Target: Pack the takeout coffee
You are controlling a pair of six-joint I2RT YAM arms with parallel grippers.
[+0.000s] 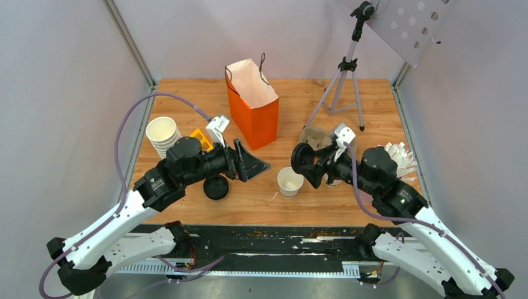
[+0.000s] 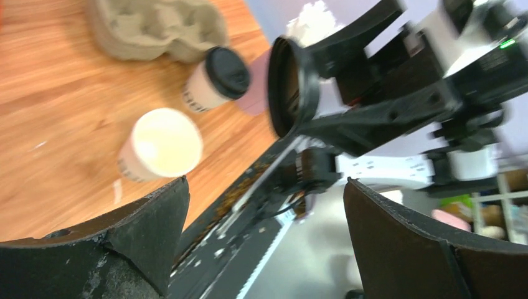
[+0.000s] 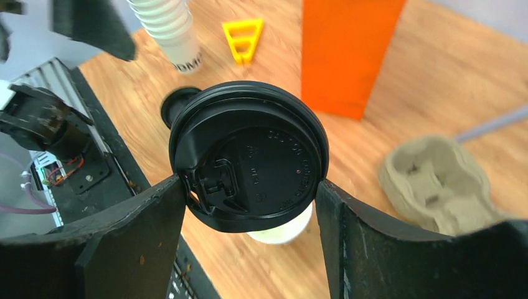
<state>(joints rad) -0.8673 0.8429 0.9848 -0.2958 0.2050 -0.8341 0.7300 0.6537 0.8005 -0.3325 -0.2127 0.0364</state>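
A lidless white paper cup (image 1: 290,182) stands near the table's front edge, between the two grippers. My right gripper (image 1: 306,163) is shut on a round black lid (image 3: 249,163), pinched at its rim and held just above and right of that cup (image 3: 280,232). My left gripper (image 1: 254,163) hangs open and empty to the cup's left, its fingers (image 2: 159,218) wide apart. One takeout coffee (image 2: 215,78), a white cup capped with a black lid, stands by the cardboard cup carrier (image 2: 155,25). The orange paper bag (image 1: 252,106) stands open at the back centre.
A stack of lidless white cups (image 1: 163,136) and a yellow piece (image 1: 201,138) sit at the left. A loose black lid lies under my left arm. A tripod (image 1: 345,75) stands back right, with white folded items (image 1: 398,156) at the right edge.
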